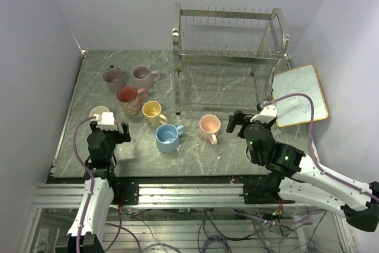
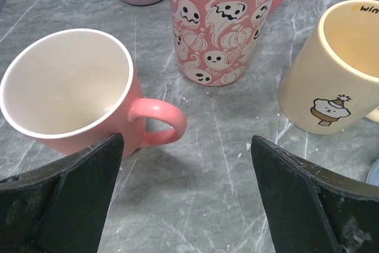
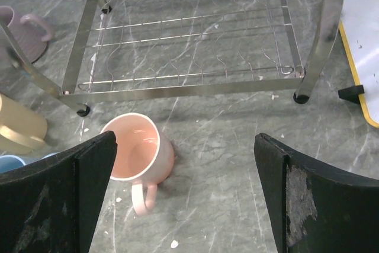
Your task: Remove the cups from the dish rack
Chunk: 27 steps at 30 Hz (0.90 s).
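Observation:
The chrome dish rack [image 1: 228, 57] stands at the back with both tiers bare; its lower tier shows in the right wrist view [image 3: 195, 39]. Seven mugs stand on the table: two mauve [image 1: 113, 79] [image 1: 143, 76], red-pink patterned [image 1: 128, 99], pale yellow [image 1: 153, 112], light blue [image 1: 167, 138], peach [image 1: 209, 127], and salmon [image 1: 98, 112]. My left gripper [image 2: 186, 188] is open and empty just in front of the salmon mug [image 2: 65, 93]. My right gripper [image 3: 185, 188] is open and empty, right of the peach mug [image 3: 139, 152].
A gold-framed whiteboard [image 1: 301, 95] lies to the right of the rack. The patterned mug [image 2: 222, 22] and yellow mug [image 2: 337, 69] stand close ahead of the left gripper [image 1: 109, 127]. The rack's front posts stand just beyond the right gripper [image 1: 238, 121].

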Motion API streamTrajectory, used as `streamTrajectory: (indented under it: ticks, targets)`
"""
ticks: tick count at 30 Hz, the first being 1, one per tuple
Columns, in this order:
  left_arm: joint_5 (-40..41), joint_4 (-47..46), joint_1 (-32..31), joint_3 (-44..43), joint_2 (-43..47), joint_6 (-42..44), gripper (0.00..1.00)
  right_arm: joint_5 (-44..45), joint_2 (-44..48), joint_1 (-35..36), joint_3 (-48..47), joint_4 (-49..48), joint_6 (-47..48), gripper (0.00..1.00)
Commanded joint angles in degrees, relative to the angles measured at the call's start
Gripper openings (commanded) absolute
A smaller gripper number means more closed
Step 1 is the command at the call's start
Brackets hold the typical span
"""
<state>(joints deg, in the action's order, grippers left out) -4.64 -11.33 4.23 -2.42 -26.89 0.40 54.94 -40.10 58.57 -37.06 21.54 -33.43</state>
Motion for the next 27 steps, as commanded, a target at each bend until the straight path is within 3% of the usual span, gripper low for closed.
streamTrajectory:
  ticks: [1, 5, 9, 17, 21, 27]
  targets:
    - [1.27, -3.17, -0.17, -0.71, 0.19, -0.49, 1.00, 1.76, -4.73, -0.16, -4.28, 3.81, -1.54, 1.00]
    - [1.24, -3.15, -0.13, -0.75, 0.25, -0.49, 0.99, 6.16, -12.80, -0.20, -9.33, 13.21, -11.18, 1.00]
    - [1.26, -3.17, -0.18, -0.74, 0.25, -0.49, 1.00, 6.13, -16.09, -0.18, -10.20, 13.91, -12.01, 1.00]
    - [1.22, -3.17, -0.18, -0.70, 0.19, -0.49, 1.00, 6.32, -10.90, -0.15, -5.51, 10.96, -9.75, 1.00]
    - [1.30, -3.17, -0.16, -0.70, 0.23, -0.49, 1.00, 5.95, -5.92, -0.33, 0.71, 3.52, -6.88, 1.00]
    - [1.24, -3.17, -0.19, -0.74, 0.30, -0.49, 1.00, 3.89, -2.01, -5.20, 5.96, 4.01, -11.57, 1.00]
